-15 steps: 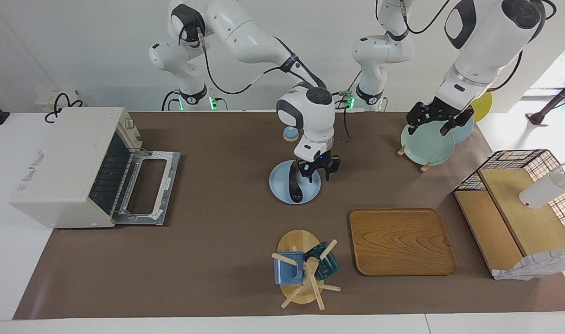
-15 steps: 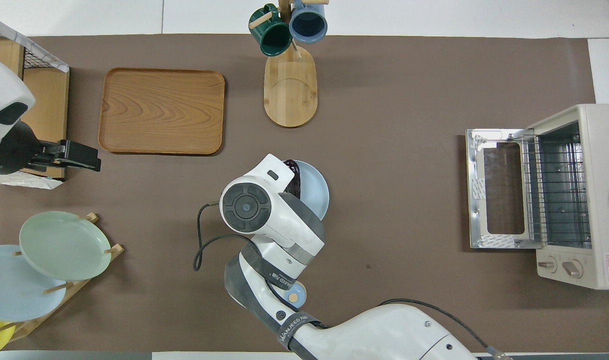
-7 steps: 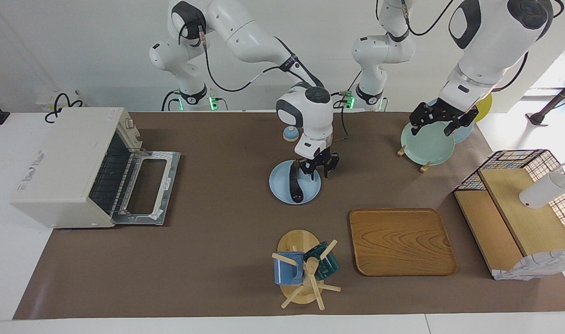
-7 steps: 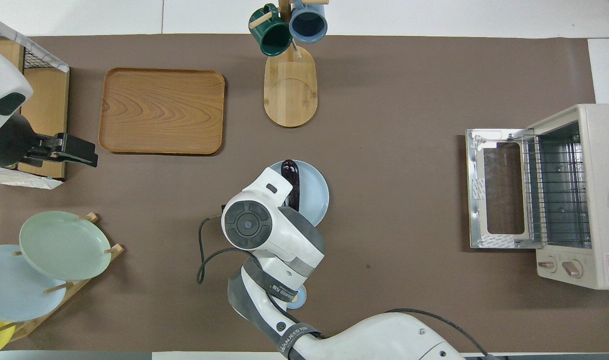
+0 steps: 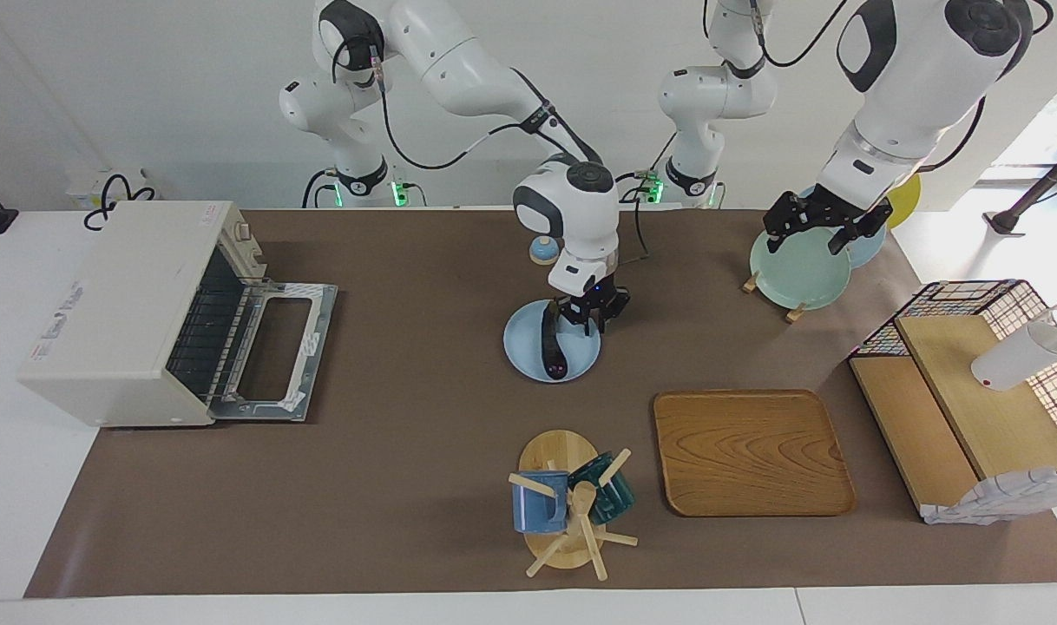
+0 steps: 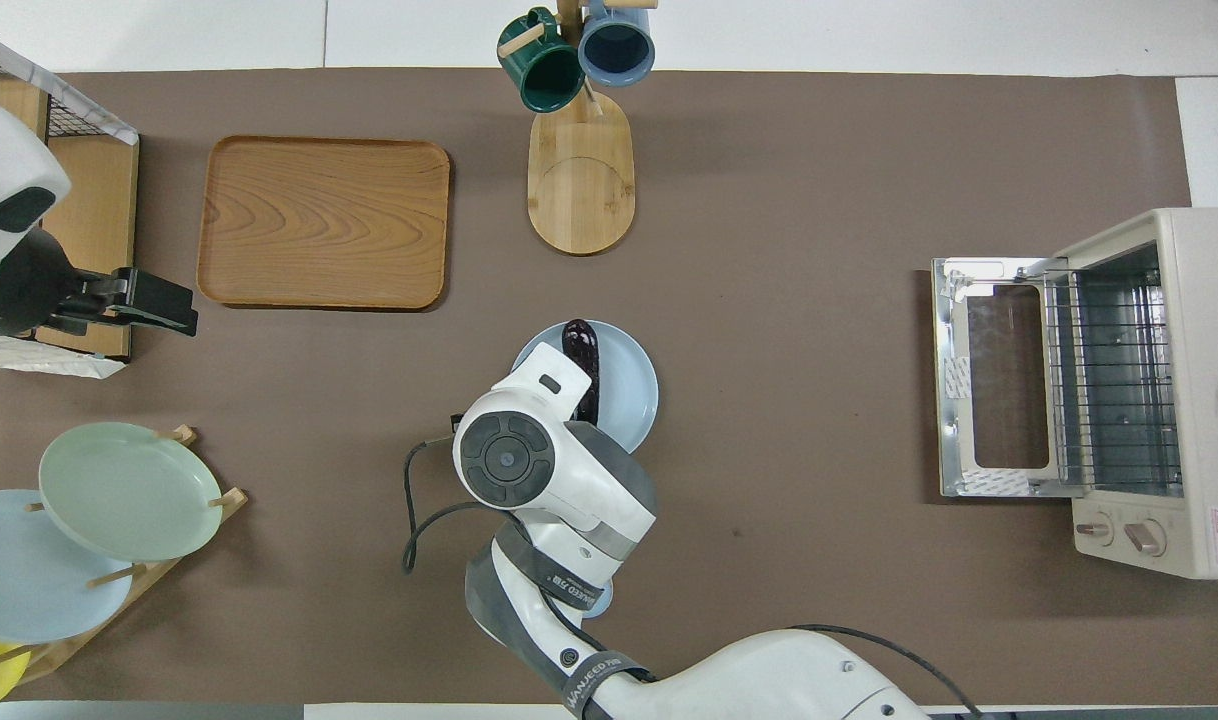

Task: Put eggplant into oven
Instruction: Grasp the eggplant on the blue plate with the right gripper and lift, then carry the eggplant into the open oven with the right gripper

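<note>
While the oven (image 5: 138,312) door lies open for loading, right gripper (image 5: 586,323) hangs over eggplant (image 5: 549,344) on blue plate (image 5: 581,358), grip unclear; left gripper (image 5: 819,227) waits, fingers spread.

Glossy eggplant (image 5: 551,345); matt wooden tray (image 5: 751,451)

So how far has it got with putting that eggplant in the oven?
Early. The oven door is already down. The eggplant lies on the blue plate, with the right gripper low over the plate beside it. The left gripper waits over the plate rack. Lifting and carrying remain.
</note>
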Available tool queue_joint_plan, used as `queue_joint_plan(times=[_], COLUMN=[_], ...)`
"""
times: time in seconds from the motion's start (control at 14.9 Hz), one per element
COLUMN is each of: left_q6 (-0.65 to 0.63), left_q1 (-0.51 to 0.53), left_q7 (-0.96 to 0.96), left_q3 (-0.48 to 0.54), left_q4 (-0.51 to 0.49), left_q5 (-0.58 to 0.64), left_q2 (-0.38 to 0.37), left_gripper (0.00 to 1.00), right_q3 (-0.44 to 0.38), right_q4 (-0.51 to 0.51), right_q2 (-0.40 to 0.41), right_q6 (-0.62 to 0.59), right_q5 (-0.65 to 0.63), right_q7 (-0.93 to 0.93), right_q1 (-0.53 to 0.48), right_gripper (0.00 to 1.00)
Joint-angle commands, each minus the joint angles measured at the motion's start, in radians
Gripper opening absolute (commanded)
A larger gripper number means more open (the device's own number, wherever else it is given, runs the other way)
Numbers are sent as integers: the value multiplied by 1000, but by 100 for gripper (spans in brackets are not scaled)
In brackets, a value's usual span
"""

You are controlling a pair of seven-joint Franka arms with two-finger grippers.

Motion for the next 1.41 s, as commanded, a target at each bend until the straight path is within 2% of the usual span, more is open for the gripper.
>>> queue_joint_plan(times=[0.0, 0.07, 0.27, 0.4, 0.47, 0.54, 0.6, 0.81, 0.94, 1.14, 1.34], left_q6=[-21, -17, -12, -14, -12, -14, -12, -14, -12, -14, -14], left_q1=[-6, -5, -2, -5, -5, -3, -3, -3, -3, -3, -3], left_q7=[-1, 1, 1, 1, 2, 1, 1, 1, 2, 1, 1], left_q3=[13, 13, 16, 16, 16, 16, 16, 16, 16, 16, 16], left_q4=[12, 12, 12, 12, 12, 12, 12, 12, 12, 12, 12], left_q5=[20, 20, 20, 20, 20, 20, 20, 20, 20, 20, 20], left_q2=[-2, -2, -2, -2, -2, -2, -2, -2, -2, -2, -2], left_gripper=[100, 100, 100, 100, 100, 100, 100, 100, 100, 100, 100], right_q3=[2, 2, -3, -1, -1, -6, -8, -8, -9, -11, -8], right_q4=[-53, -47, -14, 91, 177, 223, 228, 123, 21, -107, -212], right_q2=[-36, -36, -34, -31, -22, -20, -29, -172, -281, -359, -430], right_q6=[28, 20, -39, -215, -348, -435, -473, -537, -596, -670, -649], right_q5=[-10, -13, -32, -110, -136, -147, -151, -150, -150, -212, -248], right_q7=[24, 22, 3, -46, -69, -102, -150, -366, -432, -433, -603], right_q1=[4, 4, -2, -16, -21, -27, -45, -175, -258, -355, -513], right_gripper=[10, 0, 0, 0, 0, 0, 0, 0, 0, 0, 0])
